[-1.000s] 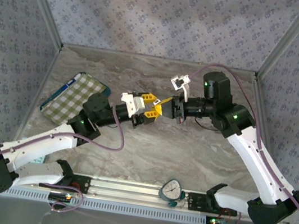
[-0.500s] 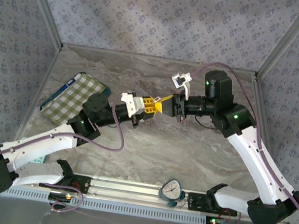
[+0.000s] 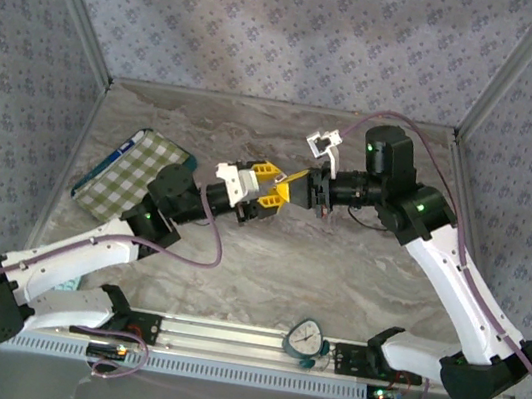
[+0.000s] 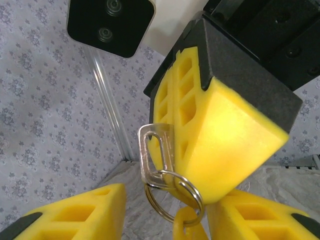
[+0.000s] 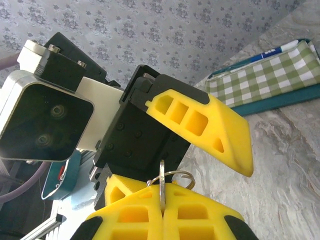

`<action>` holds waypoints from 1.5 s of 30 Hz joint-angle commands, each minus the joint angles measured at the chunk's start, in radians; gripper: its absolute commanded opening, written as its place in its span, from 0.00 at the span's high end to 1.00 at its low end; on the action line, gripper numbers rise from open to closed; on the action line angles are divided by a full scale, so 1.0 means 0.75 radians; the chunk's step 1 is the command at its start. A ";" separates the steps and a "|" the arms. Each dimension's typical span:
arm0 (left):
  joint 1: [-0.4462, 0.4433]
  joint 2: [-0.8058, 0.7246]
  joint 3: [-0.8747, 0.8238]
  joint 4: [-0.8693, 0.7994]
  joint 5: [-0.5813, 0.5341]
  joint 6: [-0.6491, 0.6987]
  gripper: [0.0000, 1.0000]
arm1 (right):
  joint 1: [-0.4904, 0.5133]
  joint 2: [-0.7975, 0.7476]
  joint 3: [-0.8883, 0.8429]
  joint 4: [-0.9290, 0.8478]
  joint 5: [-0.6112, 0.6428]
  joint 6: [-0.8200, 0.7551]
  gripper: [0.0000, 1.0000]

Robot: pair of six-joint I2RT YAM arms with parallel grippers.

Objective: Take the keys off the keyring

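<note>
Right gripper [image 5: 163, 192] clamps flat silvery metal key [image 4: 151, 150] | round steel keyring [image 4: 187, 182] dangles between left gripper [image 3: 270, 187]'s parted yellow fingers

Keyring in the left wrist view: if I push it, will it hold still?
Probably not: the keyring hangs loose from the key pinched in the right gripper, so it should swing. Its thin, shiny wire looks light and likely slippery to pinch.

Left claw [image 3: 272, 187] parted; right claw [image 3: 294, 186] clamped; tips meeting mid-air.
</note>
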 commanded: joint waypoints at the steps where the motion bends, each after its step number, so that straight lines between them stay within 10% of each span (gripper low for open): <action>1: -0.001 -0.002 0.008 0.066 0.003 0.008 0.53 | -0.006 0.030 0.096 -0.223 0.037 0.001 1.00; 19: -0.004 -0.212 -0.513 0.351 -0.187 -0.181 0.42 | 0.015 0.196 0.246 -0.596 0.132 0.007 1.00; 45: -0.004 0.065 -0.337 0.608 -0.035 -0.184 0.39 | 0.068 0.196 0.214 -0.569 0.099 0.063 1.00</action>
